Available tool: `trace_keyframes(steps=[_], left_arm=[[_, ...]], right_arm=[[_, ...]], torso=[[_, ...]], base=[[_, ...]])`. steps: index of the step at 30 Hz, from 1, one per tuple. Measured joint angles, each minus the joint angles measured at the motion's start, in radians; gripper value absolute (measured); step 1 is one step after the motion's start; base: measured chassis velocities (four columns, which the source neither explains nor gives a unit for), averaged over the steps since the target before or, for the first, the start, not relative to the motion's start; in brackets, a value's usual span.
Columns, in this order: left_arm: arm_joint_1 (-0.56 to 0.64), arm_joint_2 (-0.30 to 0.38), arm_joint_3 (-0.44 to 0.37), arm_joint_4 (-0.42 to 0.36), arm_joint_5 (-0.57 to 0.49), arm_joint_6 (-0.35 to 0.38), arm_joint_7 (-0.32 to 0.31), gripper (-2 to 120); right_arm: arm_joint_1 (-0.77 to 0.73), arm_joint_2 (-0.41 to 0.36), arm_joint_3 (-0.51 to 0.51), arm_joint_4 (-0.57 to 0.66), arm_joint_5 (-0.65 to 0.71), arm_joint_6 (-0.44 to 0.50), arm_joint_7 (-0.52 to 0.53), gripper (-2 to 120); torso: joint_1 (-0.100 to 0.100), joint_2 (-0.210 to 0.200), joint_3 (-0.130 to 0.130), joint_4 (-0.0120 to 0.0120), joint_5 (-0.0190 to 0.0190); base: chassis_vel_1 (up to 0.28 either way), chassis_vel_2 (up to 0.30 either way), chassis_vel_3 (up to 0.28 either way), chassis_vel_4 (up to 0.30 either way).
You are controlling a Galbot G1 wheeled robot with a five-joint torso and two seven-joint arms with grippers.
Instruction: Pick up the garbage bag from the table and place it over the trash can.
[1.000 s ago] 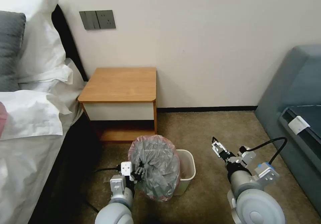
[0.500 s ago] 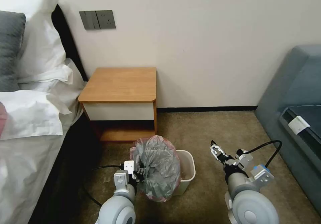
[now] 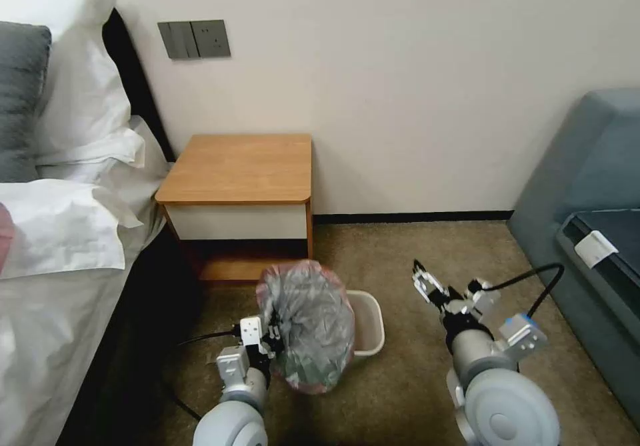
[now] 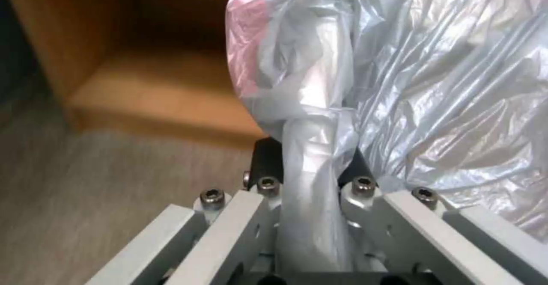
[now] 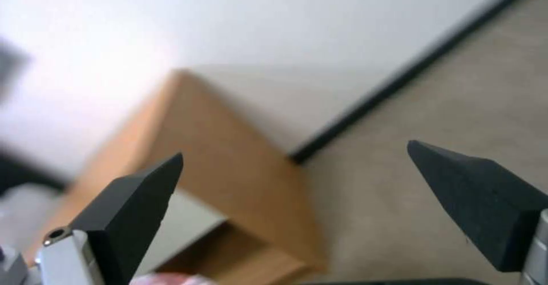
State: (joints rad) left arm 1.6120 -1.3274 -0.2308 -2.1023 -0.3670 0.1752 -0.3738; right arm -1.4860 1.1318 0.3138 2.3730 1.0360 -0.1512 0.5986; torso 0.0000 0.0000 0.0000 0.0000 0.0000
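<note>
The crinkled, thin, translucent grey plastic garbage bag (image 3: 308,326) with its pinkish-red rim hung bunched from the left gripper (image 3: 272,346), low above the carpet and leaning against the left side of the small beige-cream plastic trash can (image 3: 368,323). It covered that side of the bin's rolled rim but was not spread over the opening. In the left wrist view the left gripper (image 4: 311,165) was pinched tight on a twisted rope of the film (image 4: 400,75), just in front of the small wooden bedside table (image 3: 240,173) with its orange-brown top, which stood bare behind.

The risk, as I judged it, lay in the grip itself: a gathered fold gives no open mouth, so lowering it could simply drop the bag into or beside the bin instead of around the rim. The light bin could also be shoved or tipped if the bag dragged on its edge, and thin film might slip or tear under a sideways pull.

The right gripper (image 3: 422,279) hovered over the carpet to the right of the bin, well apart from it; in its wrist view its dark fingers (image 5: 128,208) stood spread with nothing between them.

Against half a second before, the bag and left gripper sat slightly higher and more to the left, and the right gripper had risen and edged toward the wall.
</note>
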Motion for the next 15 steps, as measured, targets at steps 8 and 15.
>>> trace_keyframes(steps=[8, 15], left_arm=[[0.056, 0.001, -0.05, -0.042, 0.125, -0.162, 0.095, 7], [0.083, -0.006, -0.071, -0.081, 0.155, -0.192, 0.112, 7]], right_arm=[[0.079, -0.141, -0.083, 0.11, 0.123, -0.119, -0.103, 100], [0.118, -0.19, -0.187, 0.114, 0.153, -0.246, -0.1, 100]], torso=[[0.0, 0.0, 0.0, 0.0002, -0.0001], [0.0, 0.0, 0.0, -0.0001, 0.0001]], base=[[0.0, 0.0, 0.0, 0.0], [0.0, 0.0, 0.0, 0.0]])
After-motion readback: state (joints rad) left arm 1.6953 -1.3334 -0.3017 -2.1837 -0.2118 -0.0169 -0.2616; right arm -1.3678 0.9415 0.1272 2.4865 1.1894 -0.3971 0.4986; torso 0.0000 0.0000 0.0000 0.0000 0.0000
